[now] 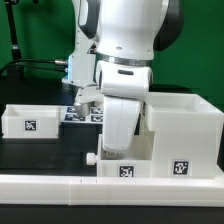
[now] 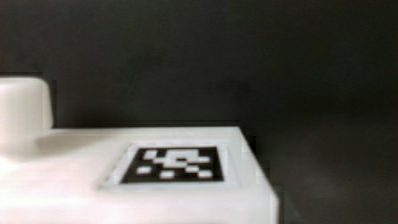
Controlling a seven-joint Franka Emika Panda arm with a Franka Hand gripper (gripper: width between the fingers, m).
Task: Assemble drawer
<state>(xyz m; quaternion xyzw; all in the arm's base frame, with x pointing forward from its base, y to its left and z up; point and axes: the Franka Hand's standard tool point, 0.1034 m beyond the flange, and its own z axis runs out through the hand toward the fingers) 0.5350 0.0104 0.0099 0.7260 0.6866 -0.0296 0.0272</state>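
Drawer housing (image 1: 185, 125) at 3 o'clock, one tray (image 1: 28, 121) at 9 and second tray (image 1: 125, 168) at 6 in exterior view, I judge light stiff slick plastic, I'd pinch a thin wall; gripper (image 1: 86, 102) near centre, opening hidden, cannot tell.

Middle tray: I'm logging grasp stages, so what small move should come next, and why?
Probably close the gripper on the middle tray: the gripper sits low over it, beside the housing, with its fingers hidden, so no grip is confirmed.
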